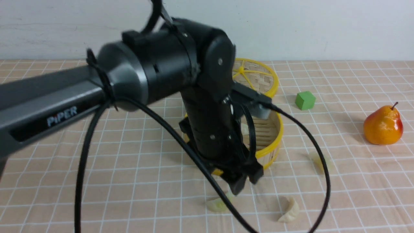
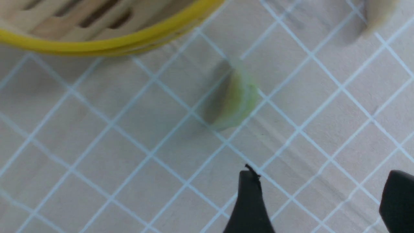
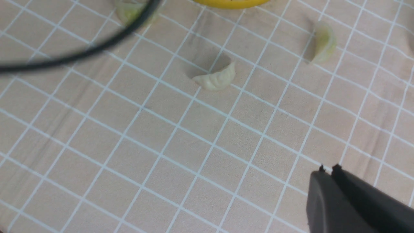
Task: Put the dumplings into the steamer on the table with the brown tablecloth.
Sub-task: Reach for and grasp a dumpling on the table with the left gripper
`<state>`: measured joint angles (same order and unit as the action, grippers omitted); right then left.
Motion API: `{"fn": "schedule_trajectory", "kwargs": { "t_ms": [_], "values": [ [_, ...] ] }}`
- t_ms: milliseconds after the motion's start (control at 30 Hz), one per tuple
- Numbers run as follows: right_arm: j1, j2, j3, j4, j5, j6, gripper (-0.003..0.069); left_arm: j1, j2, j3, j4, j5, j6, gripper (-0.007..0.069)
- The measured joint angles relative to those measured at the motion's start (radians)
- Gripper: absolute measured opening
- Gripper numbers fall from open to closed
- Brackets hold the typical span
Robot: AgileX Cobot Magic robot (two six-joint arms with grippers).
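While a green dumpling (image 1: 219, 205) and a cream dumpling (image 1: 290, 210) lie on the table (image 1: 97, 161) on the steamer's (image 1: 275, 142) near side, and a pale dumpling (image 1: 320, 162) lies to its right, you have most of the task left. Your left end effector (image 1: 246, 183) hangs open and empty near the green dumpling; your right end effector (image 3: 328, 170) is closed and empty.

Green cube (image 1: 305, 100) near woven lid (image 1: 258, 79); pear (image 1: 383, 124) far right.

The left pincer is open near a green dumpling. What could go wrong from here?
1. The left pincer is not centred on the green dumpling; closing may miss or push it.
2. The hanging black cable passes close to this dumpling and may drag it.
3. The steamer rim is near and could be bumped.
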<state>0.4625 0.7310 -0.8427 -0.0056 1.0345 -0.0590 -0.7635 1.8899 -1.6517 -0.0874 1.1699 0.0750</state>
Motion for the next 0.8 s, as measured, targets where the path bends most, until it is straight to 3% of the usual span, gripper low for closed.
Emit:
{"fn": "schedule_trajectory", "kwargs": {
  "t_ms": [600,733,800],
  "values": [
    [0.0,0.0,0.0,0.0,0.004,0.0,0.0043,-0.029,0.253,0.017,0.156,-0.157,0.005,0.0493],
    [0.0,0.0,0.0,0.0,0.004,0.0,0.0042,-0.029,0.253,0.017,0.184,-0.171,-0.066,0.0413],
    [0.0,0.0,0.0,0.0,0.004,0.0,0.0042,-0.029,0.253,0.017,0.197,-0.165,-0.104,0.0269]
  ]
}}
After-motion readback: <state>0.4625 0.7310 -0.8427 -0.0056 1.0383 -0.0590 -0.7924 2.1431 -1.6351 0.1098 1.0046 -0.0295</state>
